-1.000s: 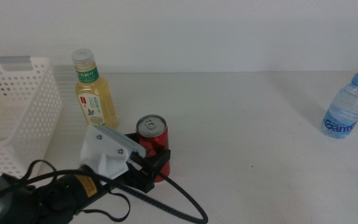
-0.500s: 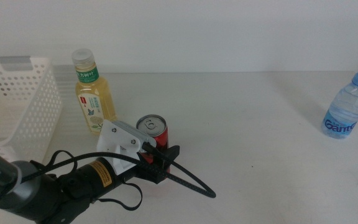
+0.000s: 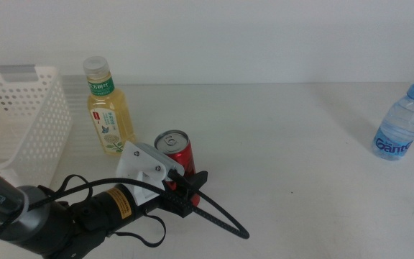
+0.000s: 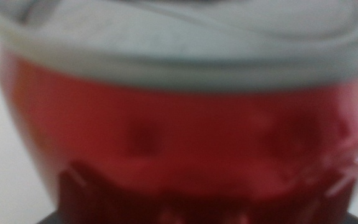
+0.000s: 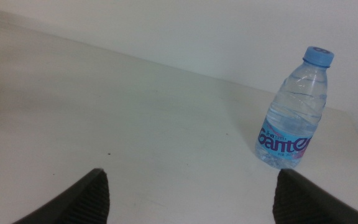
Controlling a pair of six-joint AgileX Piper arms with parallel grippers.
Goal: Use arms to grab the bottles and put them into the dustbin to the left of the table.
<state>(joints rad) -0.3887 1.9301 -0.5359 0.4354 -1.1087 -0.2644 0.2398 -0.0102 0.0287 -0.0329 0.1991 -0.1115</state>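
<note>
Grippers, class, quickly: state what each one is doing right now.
Left gripper: around the red can; whether its jaws have closed on it cannot be told.
Right gripper: open, holding nothing, facing the water bottle.

The dustbin (image 3: 21, 122) stands at the tabletop's (image 3: 286, 137) left edge, the tea bottle (image 3: 108, 108) just beside it on the right. The can (image 3: 175, 152) sits in front of that bottle, with the left tool (image 3: 187, 183) around it. The water bottle (image 3: 401, 124) stands far right, well apart
</note>
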